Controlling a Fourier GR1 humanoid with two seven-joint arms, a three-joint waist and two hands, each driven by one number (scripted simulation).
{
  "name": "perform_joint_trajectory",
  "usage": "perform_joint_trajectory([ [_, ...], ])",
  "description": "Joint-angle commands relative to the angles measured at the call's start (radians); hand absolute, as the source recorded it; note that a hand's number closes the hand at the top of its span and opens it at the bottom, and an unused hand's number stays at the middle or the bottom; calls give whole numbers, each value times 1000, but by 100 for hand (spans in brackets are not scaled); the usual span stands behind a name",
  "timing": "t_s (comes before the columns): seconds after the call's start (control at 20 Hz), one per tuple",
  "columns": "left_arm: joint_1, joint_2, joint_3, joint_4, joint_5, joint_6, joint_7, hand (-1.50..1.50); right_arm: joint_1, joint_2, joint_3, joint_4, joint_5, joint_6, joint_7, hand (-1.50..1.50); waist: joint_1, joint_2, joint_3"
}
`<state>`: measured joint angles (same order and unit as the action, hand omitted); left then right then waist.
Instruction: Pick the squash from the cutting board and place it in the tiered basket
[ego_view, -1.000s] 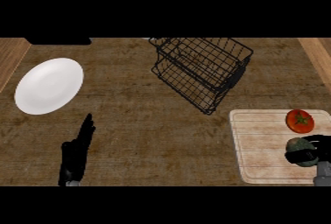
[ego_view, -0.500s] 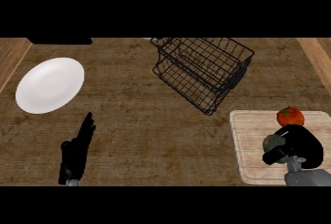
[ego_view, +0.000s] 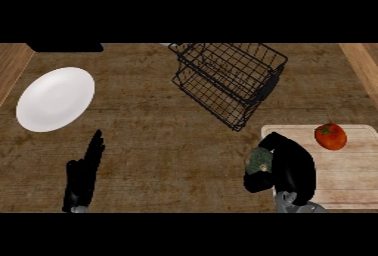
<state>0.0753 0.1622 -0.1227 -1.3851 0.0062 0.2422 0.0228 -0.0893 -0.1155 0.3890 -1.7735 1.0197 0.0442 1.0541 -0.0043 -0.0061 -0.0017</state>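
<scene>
Now right robot hand (ego_view: 291, 167) clenched round mottled green squash (ego_view: 259, 160), pale wooden cutting board (ego_view: 354, 170), black wire tiered basket (ego_view: 230, 80).

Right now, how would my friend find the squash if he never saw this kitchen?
Look at the pale cutting board at the counter's right side. At its left edge, the robot's black right hand curls round the squash. It is dull green and speckled, unlike the shiny red tomato farther back on the board.

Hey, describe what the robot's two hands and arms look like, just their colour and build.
Both hands are plain black with slim fingers and a thumb: the left hand and the right hand. Only a short grey forearm stub shows behind each, at the lower edge. No cables, markings or sleeves are visible.
</scene>
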Motion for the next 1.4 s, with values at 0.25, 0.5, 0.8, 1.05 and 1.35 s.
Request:
perform_joint_trajectory([
  [0.25,6,18,15,-30,10,-13,31,0,-89,85,31,-487,210,87,197,150,-15,-7,0],
  [0.5,22,-30,-28,-36,-23,17,26,0,-281,114,97,-586,362,377,279,150,-2,-5,-2],
  [0.8,25,-7,-4,-38,-20,4,13,0,-467,115,-28,-516,306,475,279,150,8,-1,-1],
  [1.05,21,-17,-9,2,-16,-14,-15,0,-607,115,-161,-372,255,441,255,150,13,4,0],
  [1.35,-72,-40,-26,-14,-45,14,73,0,-819,115,-347,-78,216,356,190,150,21,9,1],
])
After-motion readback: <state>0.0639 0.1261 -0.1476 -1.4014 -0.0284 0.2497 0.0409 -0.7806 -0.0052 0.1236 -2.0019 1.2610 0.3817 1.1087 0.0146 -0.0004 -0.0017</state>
